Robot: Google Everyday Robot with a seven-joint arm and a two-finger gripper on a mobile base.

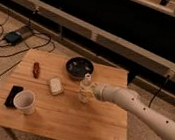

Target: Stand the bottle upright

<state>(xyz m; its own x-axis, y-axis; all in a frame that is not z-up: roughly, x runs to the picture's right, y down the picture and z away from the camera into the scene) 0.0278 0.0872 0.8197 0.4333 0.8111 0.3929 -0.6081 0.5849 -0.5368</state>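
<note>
**Bottle vertical near surface centre, gripper at its side**

The bottle (84, 89) stands w/ its long axis vertical: white cap up, base down on or just above the surface (72, 120); can't tell if the base bears fully on the wood. It sits approx mid-surface, a bit toward the far edge and the right half. No obvious lean.

The gripper (91, 90) is right against the bottle's right flank, about label height, w/ the arm (140, 108) reaching in over the middle of the right edge. Whether it's clamped on the bottle or let go, can't tell; contact zone is too merged w/ the bottle body. Side approach makes sense: holding at mid-body keeps the cap free and lets the base meet the wood flat.

Judgement: the task looks close to done, since the bottle's orientation is already right. What remains prob is releasing cleanly and backing off to the right w/o nudging it; a slim, light bottle would tip easily.

Around it:
- dark bowl (78, 66) just beyond, near the far edge
- small whitish block (55, 85) just left of the bottle, apart from it
- reddish item (36, 69) toward the far-left corner
- white cup (24, 101) upright near the front-left corner, beside a flat black object (13, 96) at the left edge
</note>
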